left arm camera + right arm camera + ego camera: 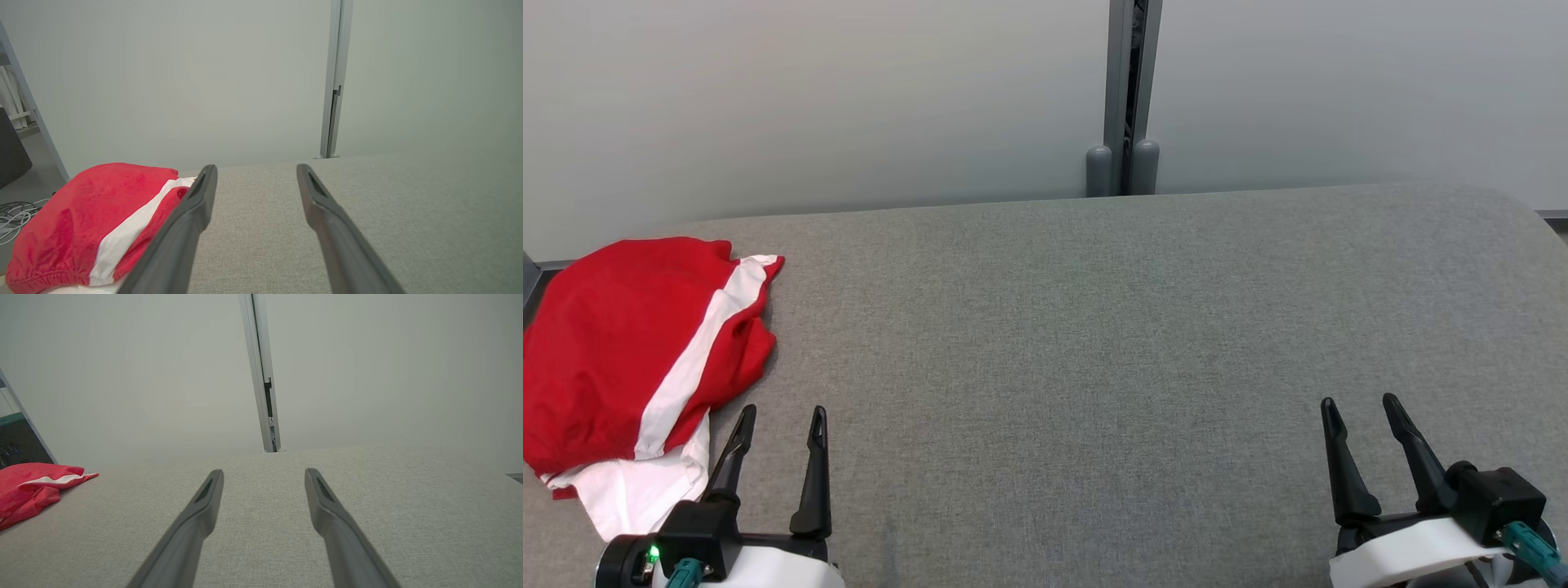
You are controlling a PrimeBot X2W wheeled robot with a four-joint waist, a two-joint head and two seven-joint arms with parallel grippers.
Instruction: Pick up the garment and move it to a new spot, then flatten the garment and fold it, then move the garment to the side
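The garment (629, 359) is red with a white stripe and a white lower part, lying bunched at the left end of the grey fabric-covered table (1094, 327). My left gripper (783, 416) stands open at the lower left, just right of the garment's near corner, with nothing between its fingers. In the left wrist view the garment (94, 220) sits left of the open left gripper (255, 169). At the lower right my right gripper (1360, 406) is open and empty, far from the cloth. The right wrist view shows the garment (32, 486) at its far left, beyond the right gripper (263, 473).
A pale wall with a grey vertical post (1131, 98) runs behind the table's far edge. The table's right end curves off at a rounded corner (1519, 212). Loose cables (16, 216) lie on the floor left of the table.
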